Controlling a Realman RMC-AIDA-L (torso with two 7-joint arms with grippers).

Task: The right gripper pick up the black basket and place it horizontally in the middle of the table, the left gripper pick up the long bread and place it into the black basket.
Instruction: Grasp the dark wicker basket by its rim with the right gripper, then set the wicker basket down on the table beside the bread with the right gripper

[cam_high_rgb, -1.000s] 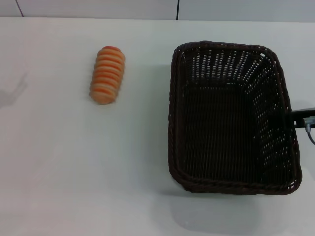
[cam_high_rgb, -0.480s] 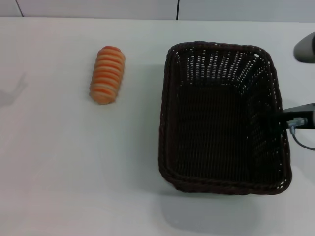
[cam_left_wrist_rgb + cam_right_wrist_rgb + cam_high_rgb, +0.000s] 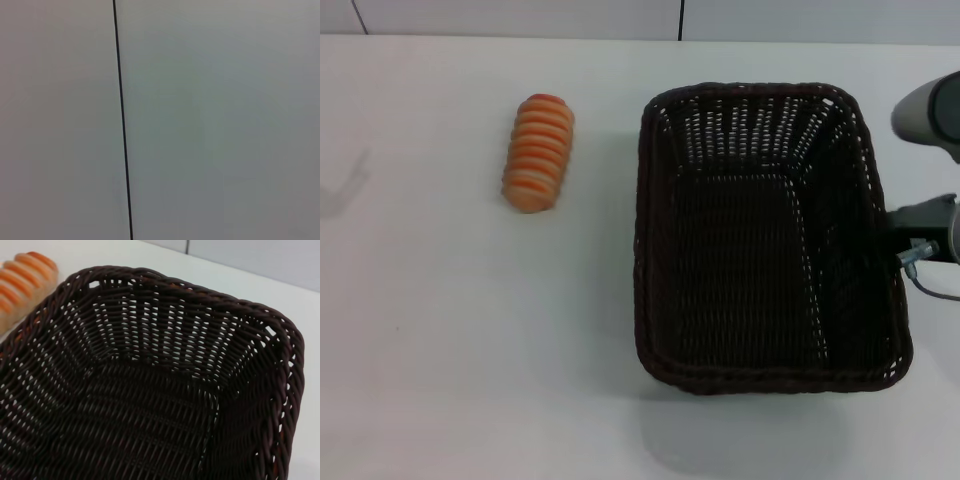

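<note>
The black basket (image 3: 750, 92) is a large dark woven wicker basket, empty, at the right of the white table (image 3: 470, 340). A shadow below its near edge falls on the table. My right gripper (image 3: 898, 230) is at the middle of its right rim, shut on that rim. The right wrist view looks down into the basket (image 3: 200, 292). The long bread (image 3: 538, 152), orange with cream stripes, lies on the table left of the basket, apart from it, and shows in the right wrist view (image 3: 22, 275). My left gripper is out of view.
A grey wall with a dark seam (image 3: 680, 18) runs behind the table's far edge. The left wrist view shows only a plain grey panel with a dark seam (image 3: 121, 120). A faint shadow (image 3: 345, 185) lies at the table's left edge.
The basket has moved to the left with my right gripper on its right rim, and more of the right arm has come into view. The bread has not moved.
</note>
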